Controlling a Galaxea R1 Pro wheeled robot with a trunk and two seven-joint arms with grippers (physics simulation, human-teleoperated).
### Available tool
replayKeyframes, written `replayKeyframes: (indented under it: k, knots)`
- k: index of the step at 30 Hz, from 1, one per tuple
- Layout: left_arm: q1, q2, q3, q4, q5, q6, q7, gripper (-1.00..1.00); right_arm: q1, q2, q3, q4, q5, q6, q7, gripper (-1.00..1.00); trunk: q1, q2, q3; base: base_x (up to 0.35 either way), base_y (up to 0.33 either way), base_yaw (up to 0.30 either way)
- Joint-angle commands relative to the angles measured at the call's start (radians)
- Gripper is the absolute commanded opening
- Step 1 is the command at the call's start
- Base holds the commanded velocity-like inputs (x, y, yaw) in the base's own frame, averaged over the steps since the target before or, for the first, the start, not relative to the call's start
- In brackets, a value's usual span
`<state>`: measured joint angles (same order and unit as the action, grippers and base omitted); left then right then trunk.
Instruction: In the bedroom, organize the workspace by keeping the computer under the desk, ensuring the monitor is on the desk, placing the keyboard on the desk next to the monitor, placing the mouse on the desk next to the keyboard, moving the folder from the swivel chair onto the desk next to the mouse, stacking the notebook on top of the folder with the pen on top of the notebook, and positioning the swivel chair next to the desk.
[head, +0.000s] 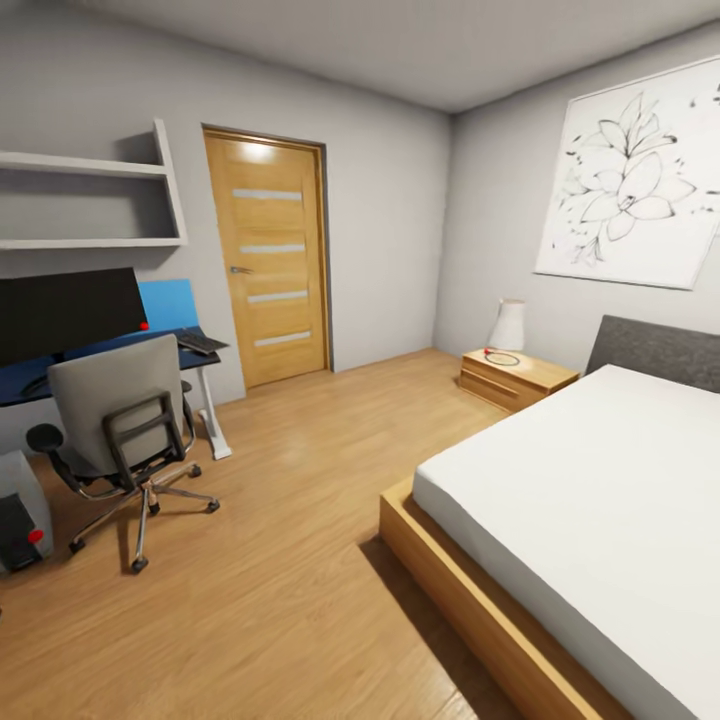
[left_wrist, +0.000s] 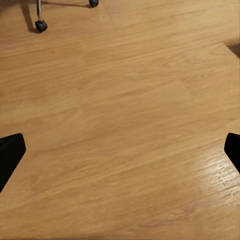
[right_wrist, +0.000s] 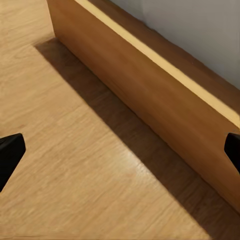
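A bedroom with a wooden floor (head: 290, 560) is seen from the head view. At the left wall stands the worktop (head: 205, 355), dark-topped with a white leg. On it the monitor (head: 65, 312) is set, wide and black with a red dot at its lower right corner, and the keyboard (head: 202, 342) lies near the worktop's right end. A bright blue panel (head: 168, 304) — possibly the folder, though it cannot be told — stands behind the monitor. The swivel chair (head: 120, 420) is placed just in front of the worktop, its back toward the camera. The computer (head: 20, 512) sits on the floor at the far left, beside the chair.

A bed (head: 600, 500), a nightstand (head: 515, 378) and a closed door (head: 268, 258) are also seen.

In the wrist views, the left gripper (left_wrist: 120, 155) and right gripper (right_wrist: 120, 155) are shown with fingers spread wide and released — nothing is held between them.
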<state>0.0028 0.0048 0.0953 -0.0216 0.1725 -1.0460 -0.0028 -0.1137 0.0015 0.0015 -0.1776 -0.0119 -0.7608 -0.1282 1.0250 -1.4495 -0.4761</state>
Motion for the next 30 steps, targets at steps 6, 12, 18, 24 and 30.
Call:
replayKeyframes:
  k: [6, 12, 18, 24, 30]
  knots:
    - [0.000, 0.000, 0.008, -0.001, -0.005, -0.001, 0.000, 1.00, 0.000, 0.009, 0.001, 0.002, -0.002, 0.008, -0.002, 1.00, 0.000, 0.000, -0.007, 0.000, 0.000, 0.202]
    - [0.000, 0.000, 0.008, -0.001, -0.005, -0.001, 0.000, 1.00, -0.001, 0.012, 0.002, 0.003, -0.001, 0.007, -0.003, 1.00, 0.000, 0.000, -0.014, 0.000, 0.000, 0.179]
    - [0.000, 0.000, 0.008, -0.001, -0.005, -0.001, 0.000, 1.00, 0.000, 0.012, 0.002, 0.002, 0.001, 0.005, -0.004, 1.00, 0.000, 0.000, -0.022, 0.000, 0.000, 0.175]
    - [0.000, 0.001, 0.006, -0.001, -0.005, -0.001, -0.002, 1.00, -0.001, 0.012, 0.002, 0.001, 0.002, 0.005, -0.006, 1.00, 0.000, 0.000, -0.029, 0.012, 0.000, 0.174]
    - [0.000, 0.002, 0.006, -0.001, -0.005, -0.001, -0.002, 1.00, -0.001, 0.012, 0.002, 0.001, 0.002, 0.005, -0.007, 1.00, 0.000, 0.000, -0.037, 0.196, 0.000, 0.173]
